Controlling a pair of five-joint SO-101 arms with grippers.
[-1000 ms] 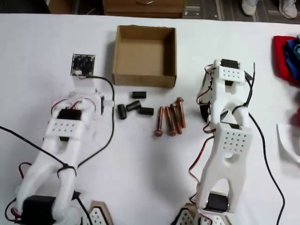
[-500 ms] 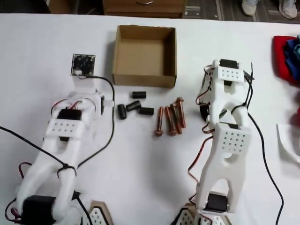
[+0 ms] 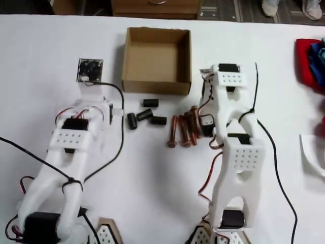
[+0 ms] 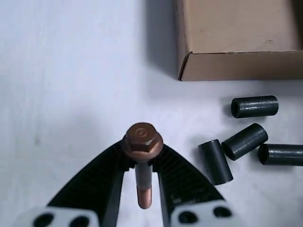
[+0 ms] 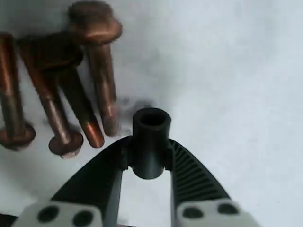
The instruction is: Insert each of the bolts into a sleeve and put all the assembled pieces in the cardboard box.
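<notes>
So, status. Left gripper is closed down to bolt width, pinching one bolt on the shank just under the hex head. The head sits past the fingertips and the rest of the shank runs free of the jaws. A grip that close to the head should stop it pivoting, I reckon.

Right gripper is likewise narrowed onto a sleeve, gripped by its side wall. The bore mouth is proud of the tips and unobstructed, which I read as deliberate: the hole has to stay free for the bolt.

Right gripper hangs just beside the loose bolts, low over the table. Left one hangs near the four spare sleeves, close to a corner of the box. Each arm is next to the other part's pile, and the two are well apart.

No assembled piece in the box yet, so my guess is we're on the first mating step.

Next I'd need bore and shank on one axis. Most of the shank is free of the left jaws, so insertion depth doesn't look limited. A slight tilt could jam the tip on the sleeve rim or twist the sleeve in its side grip.
</notes>
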